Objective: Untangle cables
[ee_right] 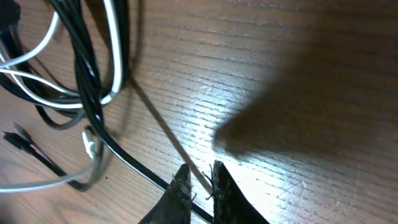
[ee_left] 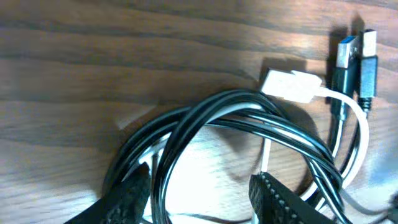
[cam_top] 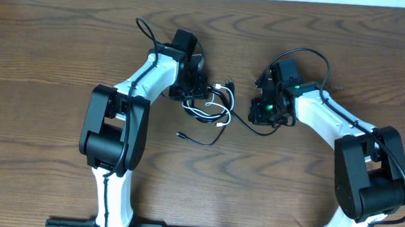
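The black cable (ee_left: 205, 117) and white cable (ee_left: 289, 86) lay tangled at the overhead frame's centre. The left gripper (ee_left: 202, 196) stood spread wide astride the black loops. The right gripper (ee_right: 200, 183) pinched a strand of the black cable.

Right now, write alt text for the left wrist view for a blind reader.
A black cable looped with a white cable lies on the wooden table, between the left gripper's open fingers. Two dark USB plugs sit upper right.
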Robot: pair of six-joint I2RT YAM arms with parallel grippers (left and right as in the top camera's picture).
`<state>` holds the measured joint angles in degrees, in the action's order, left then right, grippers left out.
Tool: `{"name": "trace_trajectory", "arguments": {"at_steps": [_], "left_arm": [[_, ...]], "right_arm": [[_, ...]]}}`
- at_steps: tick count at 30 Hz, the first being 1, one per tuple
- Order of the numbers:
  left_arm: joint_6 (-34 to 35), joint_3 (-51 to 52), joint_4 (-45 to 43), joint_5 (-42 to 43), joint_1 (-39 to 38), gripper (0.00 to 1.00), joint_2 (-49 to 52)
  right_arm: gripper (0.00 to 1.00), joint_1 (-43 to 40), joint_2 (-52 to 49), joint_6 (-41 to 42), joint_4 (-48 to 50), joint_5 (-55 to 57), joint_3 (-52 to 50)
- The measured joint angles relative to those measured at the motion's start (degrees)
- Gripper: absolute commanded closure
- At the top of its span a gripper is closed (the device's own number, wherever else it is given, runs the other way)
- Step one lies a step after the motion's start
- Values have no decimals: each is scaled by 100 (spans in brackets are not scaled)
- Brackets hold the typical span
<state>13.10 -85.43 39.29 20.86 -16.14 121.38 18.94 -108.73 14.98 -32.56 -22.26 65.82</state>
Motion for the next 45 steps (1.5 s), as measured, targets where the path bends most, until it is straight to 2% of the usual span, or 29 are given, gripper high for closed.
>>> {"name": "trace_trajectory", "arguments": {"at_steps": [6, 12, 16, 23, 24, 25, 27, 28, 29, 34, 41, 45], "left_arm": [[-133, -9, 149, -297, 2, 40, -186], [-175, -13, 680, -1228, 4, 40, -304], [-229, -13, 603, -1661, 4, 39, -304], [-286, 0, 393, -1473, 4, 39, -181], [-317, 0, 382, -1386, 4, 41, -114], [-367, 0, 372, -1294, 4, 49, -24], [-428, -37, 363, -1220, 2, 78, 15], [-459, -48, 376, -1198, 4, 87, 35], [-461, -57, 382, -1182, 4, 92, 48], [-586, -70, 398, -1075, 52, 93, 68], [-850, -59, 393, -1036, 61, 93, -44], [-898, 7, 234, -1014, 57, 92, -612]], "right_arm": [[85, 0, 0, 33, 0, 7, 0], [83, 0, 0, 39, 0, 15, -2], [82, 0, 0, 42, 2, 22, -4], [81, 0, 0, 50, 0, 26, -4], [80, 0, 0, 50, 0, 26, -4], [81, 0, 0, 52, 0, 26, -4], [80, 0, 0, 52, 4, 31, -4], [77, 0, 0, 52, 0, 28, -4], [76, 0, 0, 52, 0, 31, -4], [86, 0, 0, 17, 136, 22, -20], [82, -221, 17, -177, 564, -796, -22], [80, -531, 173, -315, 776, -1447, -22]]}}
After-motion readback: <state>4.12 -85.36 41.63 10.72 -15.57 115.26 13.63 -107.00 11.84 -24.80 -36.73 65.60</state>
